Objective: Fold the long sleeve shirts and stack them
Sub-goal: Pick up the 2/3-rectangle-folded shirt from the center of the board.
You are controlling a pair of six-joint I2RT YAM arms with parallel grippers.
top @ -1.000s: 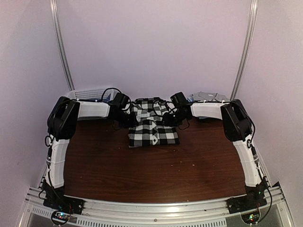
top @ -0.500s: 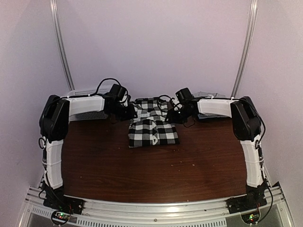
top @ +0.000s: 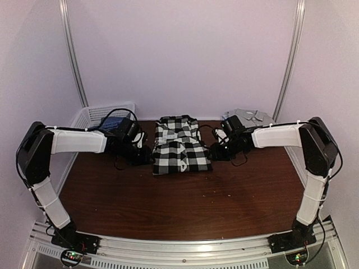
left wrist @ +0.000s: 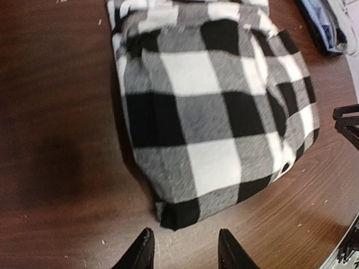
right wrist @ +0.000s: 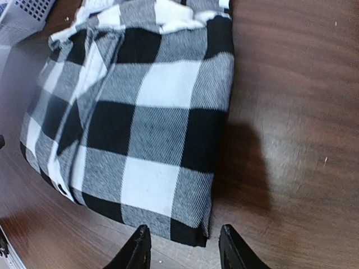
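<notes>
Found the checked shirt folded into a flat block at the far middle of the table, with a looser stretch of the same cloth reaching back toward the wall. Saw the left gripper low at the shirt's left edge and the right gripper low at its right edge, with both arms stretched inward across the wood.

Through the left wrist camera, caught the left gripper with its fingers spread and only bare table between them. Put the tips just short of a folded corner of the checked shirt, not touching it. Noticed the edge of a blue shirt beyond, near the frame's top right.

Through the right wrist camera, caught the right gripper likewise spread and holding nothing, its fingers just beside the near corner of the checked shirt.

Spotted a white basket at the far left corner and grey shirts heaped at the far right, both well apart from the checked one.
</notes>
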